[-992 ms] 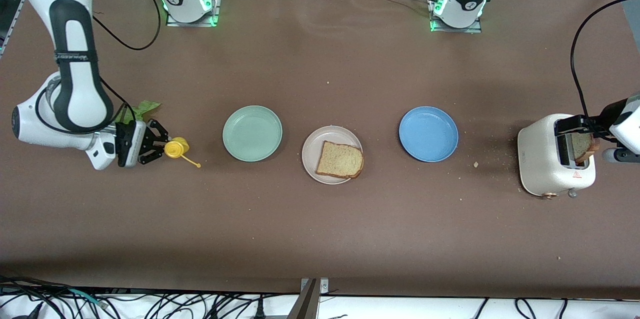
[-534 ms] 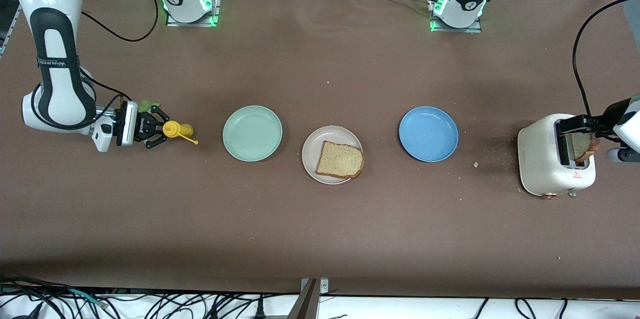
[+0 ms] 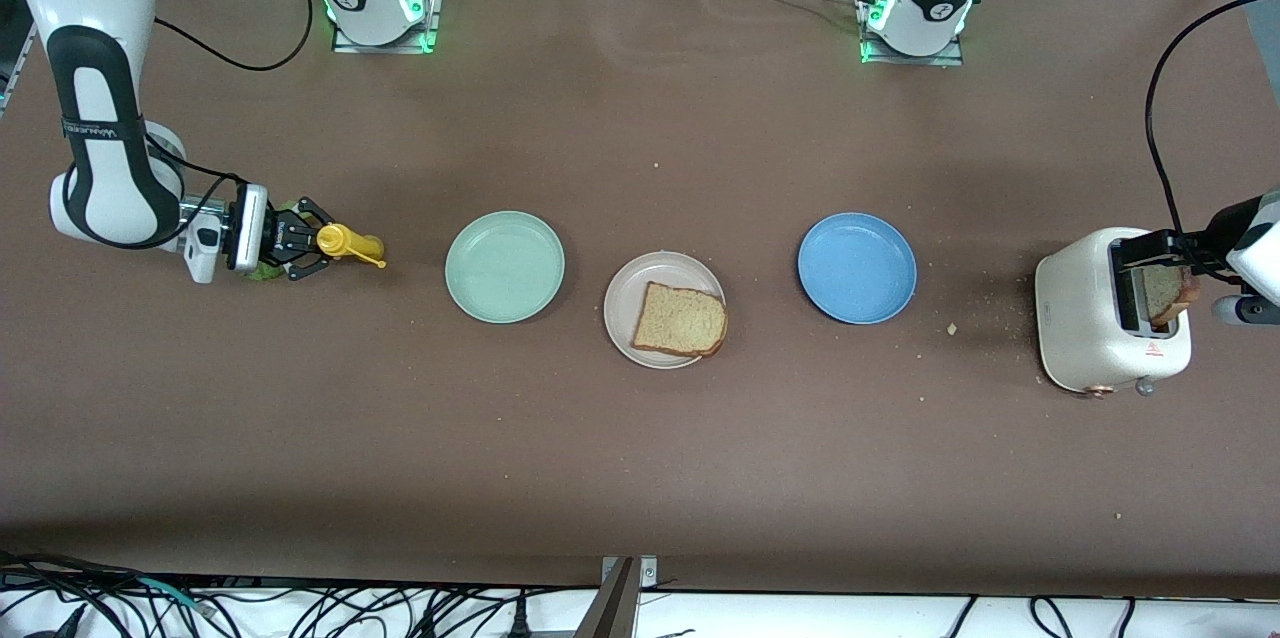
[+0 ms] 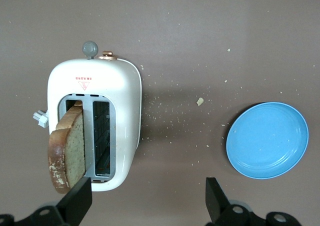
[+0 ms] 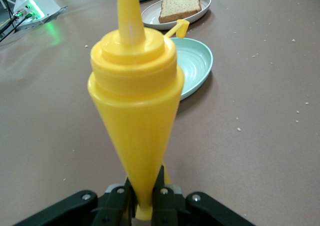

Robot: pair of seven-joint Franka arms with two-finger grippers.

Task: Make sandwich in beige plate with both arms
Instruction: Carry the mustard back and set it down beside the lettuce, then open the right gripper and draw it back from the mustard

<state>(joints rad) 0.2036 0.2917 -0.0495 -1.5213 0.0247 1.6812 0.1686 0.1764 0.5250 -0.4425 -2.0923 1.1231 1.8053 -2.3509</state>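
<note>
Right gripper clamps yellow squeeze bottle near mint-green plate. Left gripper hangs open over toaster. One bread slice lies on beige plate.

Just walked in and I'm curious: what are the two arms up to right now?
Right gripper shut on yellow bottle. Left gripper open over toaster, second slice sticking up. One slice on beige plate. Nothing blocking.
</note>
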